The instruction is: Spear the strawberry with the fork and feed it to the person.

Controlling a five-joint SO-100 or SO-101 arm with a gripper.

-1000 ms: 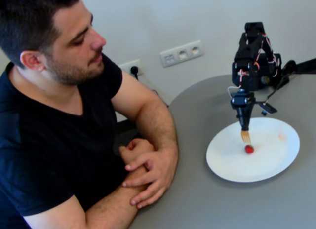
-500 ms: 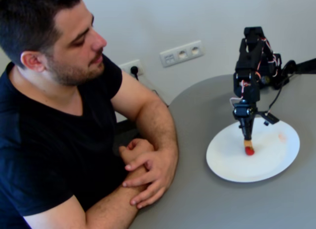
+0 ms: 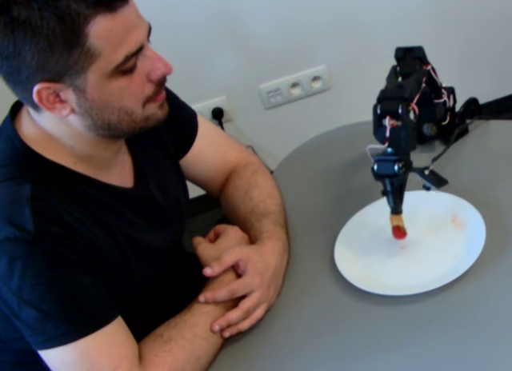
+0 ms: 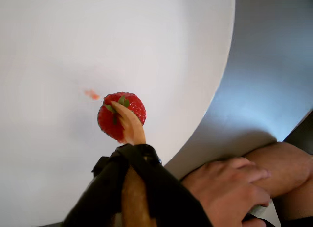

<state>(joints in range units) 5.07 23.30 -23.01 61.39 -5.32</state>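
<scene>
Currently we are observing the fork (image 3: pixel 397 221) pointing downward from the tip of the black arm (image 3: pixel 410 99), with its tines driven into the strawberry (image 3: pixel 399 233). In the wrist view, the pale orange fork (image 4: pixel 128 124) is entering the strawberry (image 4: pixel 117 120) near its green leaves, and black wrapping is covering the fork's handle. We cannot tell how the claw's fingers are standing, because the wrapping is hiding them; the fork is appearing fixed to the arm tip. The strawberry is sitting over the white plate (image 3: pixel 432 267), left of the plate's middle in the fixed view; we cannot tell whether it is touching the plate or hanging just above it. A small reddish mark (image 4: pixel 91 94) is lying on the plate just beside the fruit. The plate is resting on the grey worktop (image 3: pixel 360 331). The person (image 3: pixel 96 171) is sitting at the left of the fixed view, well apart from the plate, looking toward it, with forearms folded on the worktop edge and hands (image 3: pixel 240 279) overlapping.
</scene>
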